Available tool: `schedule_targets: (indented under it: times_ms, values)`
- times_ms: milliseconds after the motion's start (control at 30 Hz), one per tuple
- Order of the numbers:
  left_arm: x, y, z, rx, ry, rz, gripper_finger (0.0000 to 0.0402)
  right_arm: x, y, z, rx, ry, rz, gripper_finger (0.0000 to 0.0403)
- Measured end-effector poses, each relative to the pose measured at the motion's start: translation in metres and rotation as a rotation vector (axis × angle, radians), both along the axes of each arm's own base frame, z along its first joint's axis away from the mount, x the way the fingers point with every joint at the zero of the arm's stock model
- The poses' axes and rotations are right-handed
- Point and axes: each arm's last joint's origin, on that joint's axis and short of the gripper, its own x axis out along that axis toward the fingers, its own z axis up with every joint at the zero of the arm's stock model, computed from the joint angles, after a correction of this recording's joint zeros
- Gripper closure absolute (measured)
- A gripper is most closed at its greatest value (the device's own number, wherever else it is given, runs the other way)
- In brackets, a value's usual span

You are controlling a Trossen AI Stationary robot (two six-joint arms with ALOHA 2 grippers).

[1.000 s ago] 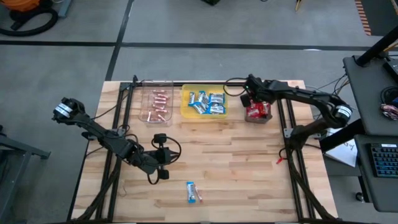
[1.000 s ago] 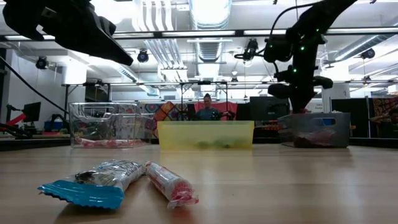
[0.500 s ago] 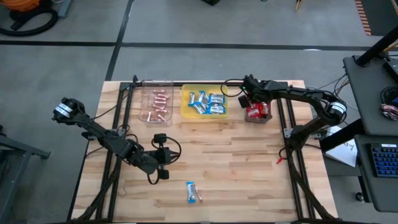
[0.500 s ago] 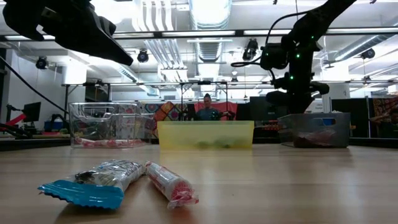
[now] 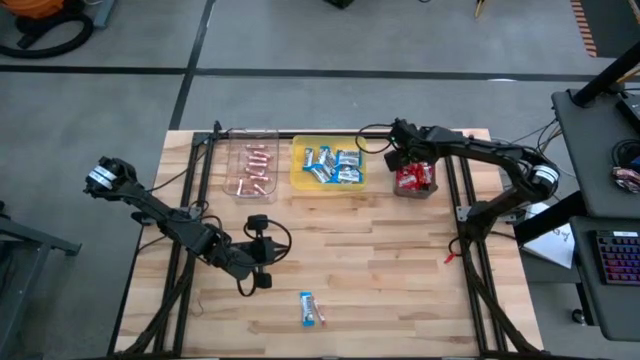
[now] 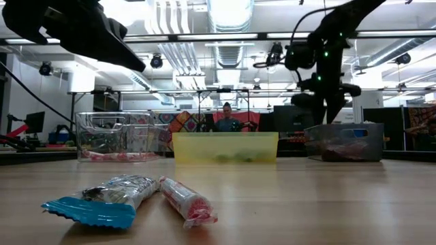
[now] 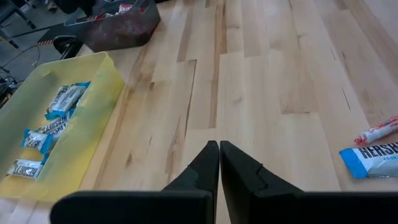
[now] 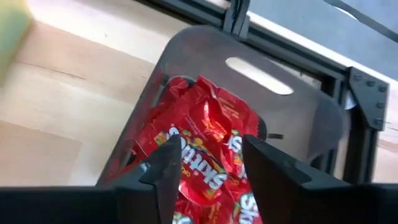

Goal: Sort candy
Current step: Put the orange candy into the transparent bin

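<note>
The right tool [image 8: 208, 163] hangs directly above the dark tray [image 5: 418, 190] at the far right of the bench [image 5: 400, 260]. Its fingers stand apart with nothing between them. Below them lie the red packets [image 8: 205, 146]: glossy, crinkled wrappers with white lettering, heaped against each other and filling the tray floor.

Beside that tray, toward the bench middle, stands the yellow tray [image 5: 297, 172]. It holds the blue-and-white bars [image 5: 333, 166]: flat foil wrappers, white in the body with blue ends and dark print, lying loosely at mixed angles. One tray farther from the right tool is the clear tray [image 5: 232, 165], holding the thin pinkish sticks [image 5: 253, 168], mostly in one rough column.

The left tool [image 7: 219, 163] hangs above the near left of the bench, well apart from all three trays. Its fingers are pressed together and grip nothing. Near it, on bare wood toward the front edge, lie two unsorted sweets touching each other: one blue-and-white bar [image 6: 102, 199] with a crimped blue end, and one pinkish stick [image 6: 187, 200] with a twisted red-and-white wrapper.
</note>
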Motion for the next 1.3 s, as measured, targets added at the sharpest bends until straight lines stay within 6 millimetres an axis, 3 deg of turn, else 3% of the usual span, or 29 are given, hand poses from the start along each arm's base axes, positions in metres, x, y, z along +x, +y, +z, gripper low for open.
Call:
schedule_targets:
  times_ms: [267,567,733,1000,1300]
  values:
    - [0.000,-0.004,-0.001,-0.081,0.043,-0.098,0.0402,0.019,0.027,0.042,0.060,-0.150,0.121,0.0222]
    - [0.000,-0.009,-0.002,-0.205,0.086,-0.215,0.0402,0.048,0.107,0.073,0.065,-0.304,0.383,0.0237]
    - [0.004,-0.014,0.000,-0.261,0.058,-0.274,0.0398,0.058,0.160,0.070,0.116,-0.344,0.509,0.0244]
    - [0.011,-0.020,-0.014,-0.251,0.084,-0.280,0.0382,0.074,0.244,0.051,0.225,-0.484,0.621,0.0257]
    - [0.009,-0.020,-0.013,-0.249,0.090,-0.281,0.0381,0.113,0.313,0.035,0.318,-0.634,0.702,0.0258]
